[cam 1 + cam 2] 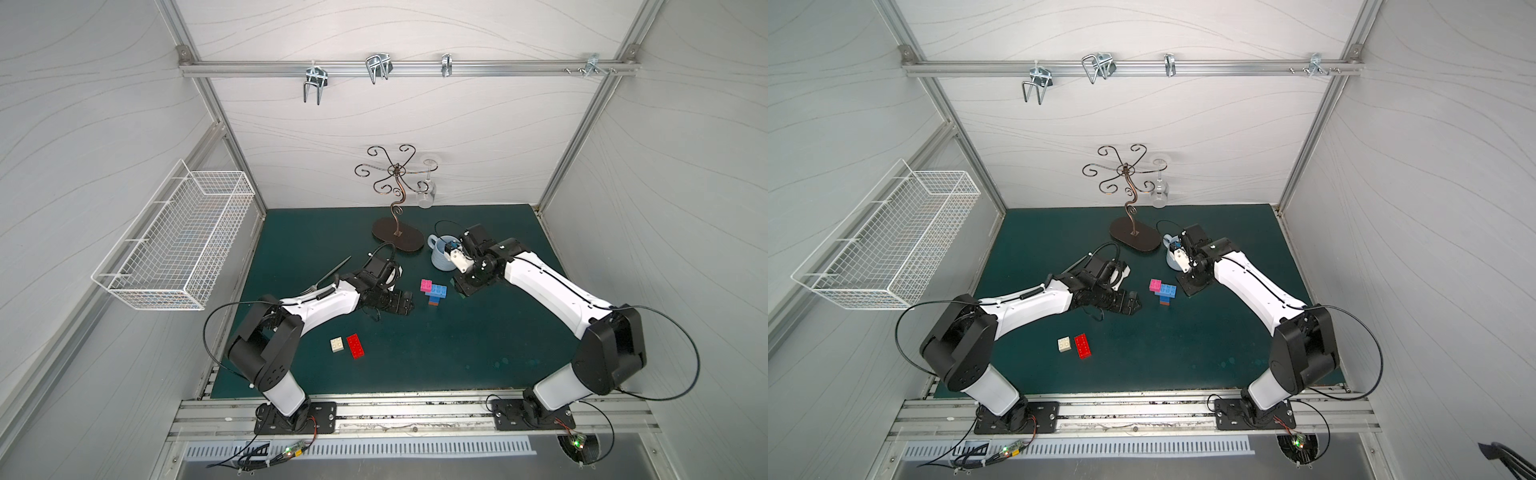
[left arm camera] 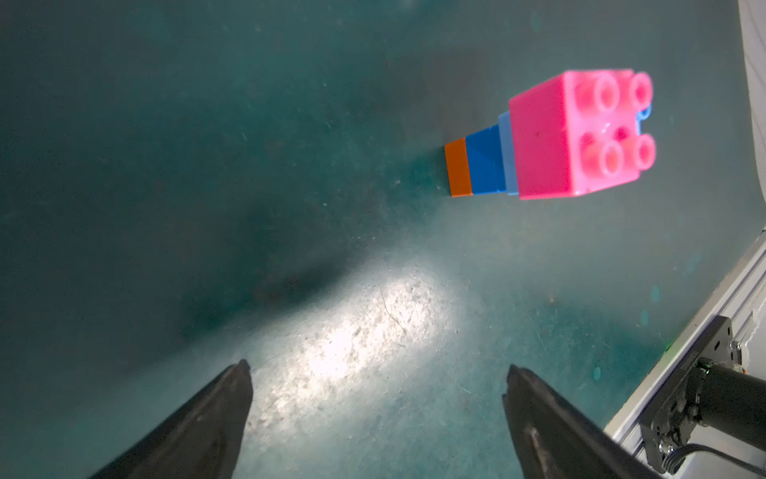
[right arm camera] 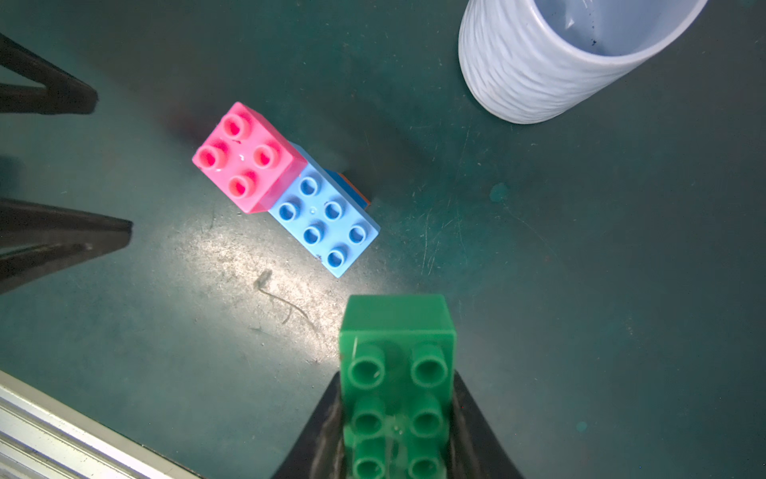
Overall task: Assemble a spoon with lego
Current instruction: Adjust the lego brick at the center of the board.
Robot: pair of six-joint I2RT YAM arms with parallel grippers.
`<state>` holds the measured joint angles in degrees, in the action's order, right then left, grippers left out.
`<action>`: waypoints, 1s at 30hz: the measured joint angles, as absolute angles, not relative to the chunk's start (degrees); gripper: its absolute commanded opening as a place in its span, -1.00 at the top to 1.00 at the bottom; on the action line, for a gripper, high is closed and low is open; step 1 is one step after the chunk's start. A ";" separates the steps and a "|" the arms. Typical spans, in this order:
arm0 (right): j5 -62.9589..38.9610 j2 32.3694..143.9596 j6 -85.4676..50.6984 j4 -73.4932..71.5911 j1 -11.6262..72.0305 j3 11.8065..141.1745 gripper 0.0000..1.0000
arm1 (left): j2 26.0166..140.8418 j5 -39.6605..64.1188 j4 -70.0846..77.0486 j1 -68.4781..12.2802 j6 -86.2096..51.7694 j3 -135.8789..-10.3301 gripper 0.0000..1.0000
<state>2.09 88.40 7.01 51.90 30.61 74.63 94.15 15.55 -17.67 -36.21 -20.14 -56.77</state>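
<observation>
Currently the partly built spoon [image 1: 434, 291] stands upright near the centre of the bench [image 1: 457, 353] and shows in both top views. Stack order from the bench surface upward:

- orange brick [image 2: 458, 168]
- blue brick [image 2: 485, 161]
- light blue brick [image 3: 327, 224]
- pink brick [image 3: 244, 155]

The pink brick sits on one end of the long light blue brick. Six light blue studs are uncovered in the right wrist view.

Right gripper [image 3: 397, 373]: clenched on the long green brick [image 3: 396, 327], with one finger against each long side and the studs facing the wrist camera. The green brick is near the spoon, on its right side, and apart from it.

Left gripper [image 2: 378, 367]: released, with the jaws wide apart and nothing between them. It sits on the left side of the spoon, apart from it, with the fingertips pointing toward the stack.

Loose parts: the red brick [image 1: 355, 345] and the white brick [image 1: 337, 345] lie studs up, just beside each other. They are toward the front edge, left of centre, and well apart from the spoon.

Other items:

- A pale mug [image 1: 439, 259] stands upright right of centre toward the far edge, just beyond the right gripper.
- A dark metal stand [image 1: 397, 239] rests on its oval base toward the far edge, near the mug.
- A thin fork [image 1: 332, 272] lies toward the left edge, partly hidden behind the left arm.
</observation>
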 measured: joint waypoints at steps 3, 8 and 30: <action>2.09 88.55 7.03 51.90 30.61 74.63 0.55 | 95.74 16.34 -17.63 -36.45 -19.84 -57.58 -1.00; 1.93 89.69 7.16 51.86 30.50 74.63 0.55 | 99.61 17.89 -17.61 -36.62 -19.38 -60.18 -1.00; -0.08 91.66 9.34 51.88 30.35 74.76 0.53 | 111.96 18.33 -24.21 -36.56 -16.91 -74.11 -1.00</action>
<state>-0.08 91.66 9.34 51.88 30.35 74.76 111.96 18.33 -24.21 -36.56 -16.91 -74.11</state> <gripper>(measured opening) 0.347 0.997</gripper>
